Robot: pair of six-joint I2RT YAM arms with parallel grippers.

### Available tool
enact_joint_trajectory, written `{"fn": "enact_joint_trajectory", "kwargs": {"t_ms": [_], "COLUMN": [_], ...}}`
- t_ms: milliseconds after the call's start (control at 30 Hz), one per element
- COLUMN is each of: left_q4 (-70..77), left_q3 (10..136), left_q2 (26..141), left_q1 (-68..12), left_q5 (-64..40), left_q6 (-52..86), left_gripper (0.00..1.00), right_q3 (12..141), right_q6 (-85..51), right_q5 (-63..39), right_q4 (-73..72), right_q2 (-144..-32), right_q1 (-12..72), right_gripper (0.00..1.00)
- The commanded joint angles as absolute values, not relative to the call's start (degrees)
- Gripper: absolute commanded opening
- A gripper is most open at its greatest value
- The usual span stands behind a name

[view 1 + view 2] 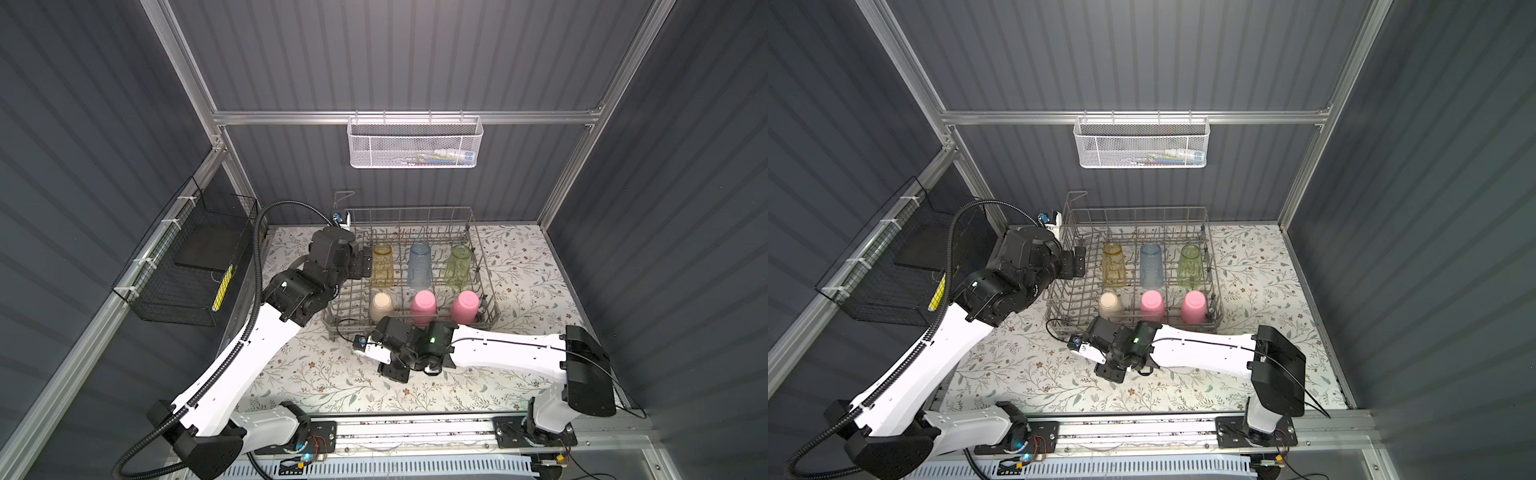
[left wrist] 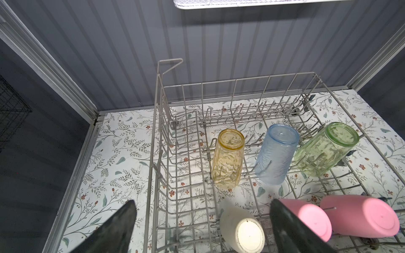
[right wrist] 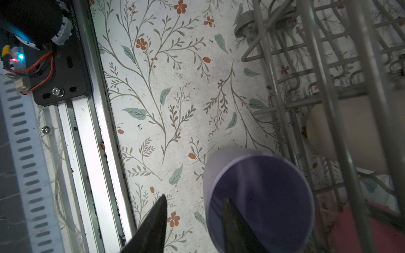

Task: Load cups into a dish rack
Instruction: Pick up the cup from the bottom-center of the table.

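Nearest the robot, the right hand point(image 3: 195, 197) is low over the floral counter point(image 1: 324, 374), just in front of the dish rack point(image 1: 415, 220). In the right wrist view its jaws are partly spread across the rim of the lilac cup point(image 3: 258, 197). One finger point(image 3: 232, 219) is inside the cup's open mouth and the other is outside, with a strip of counter showing between it and the wall, so the cup is not yet pinched. The lilac cup is just beside the rack's front wall. In both top views the arm hides it.

Inside the rack, the near row holds the beige cup point(image 1: 381, 305) and two pink cups point(image 1: 424, 305) point(image 1: 464, 305), all bottom up.

The left hand point(image 2: 202, 201) hovers at the rack's left wall, jaws wide and empty.

The far row holds the amber cup point(image 1: 381, 266), the blue cup point(image 1: 419, 266) and the green cup point(image 1: 458, 266), bottom up and leaning on the tines.

Beyond, a black wire basket point(image 1: 187, 270) hangs on the left wall and a white mesh basket point(image 1: 415, 141) on the back rail.
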State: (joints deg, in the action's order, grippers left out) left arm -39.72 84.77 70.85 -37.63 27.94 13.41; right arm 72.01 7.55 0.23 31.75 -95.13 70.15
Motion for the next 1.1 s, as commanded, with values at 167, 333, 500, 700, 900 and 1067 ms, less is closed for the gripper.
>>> {"fn": "enact_joint_trajectory", "kwargs": {"t_ms": [167, 333, 500, 700, 900, 1067], "left_q4": [-38.66, -38.41, -38.32, -38.23, -38.41, -38.56], "left_q3": [84.05, 84.00, 83.89, 83.66, 83.33, 83.23], "left_q2": [71.88, 72.25, 72.68, 72.60, 71.91, 71.54], "left_q1": [-36.86, -36.66, -36.43, -36.23, -36.01, -35.95], "left_q5": [26.31, 25.54, 25.01, 24.72, 24.74, 24.72], "left_q6": [13.54, 13.54, 13.44, 13.37, 13.45, 13.45], "left_gripper": [0.94, 0.94, 0.94, 0.94, 0.94, 0.94], "right_q3": [72.27, 72.29, 72.42, 73.00, 73.56, 74.02], "right_q6": [7.38, 7.35, 7.37, 7.30, 7.10, 7.36], "right_q5": [-1.44, -2.98, -4.28, -5.19, -5.05, -4.08], "right_q4": [32.34, 32.50, 32.91, 33.63, 34.23, 35.48], "right_q2": [-96.89, -97.67, -98.17, -99.00, -97.65, -97.39], "right_q1": [68.75, 68.46, 68.44, 68.38, 68.33, 68.29], "right_gripper": [0.40, 0.37, 0.33, 0.26, 0.10, 0.02]}}
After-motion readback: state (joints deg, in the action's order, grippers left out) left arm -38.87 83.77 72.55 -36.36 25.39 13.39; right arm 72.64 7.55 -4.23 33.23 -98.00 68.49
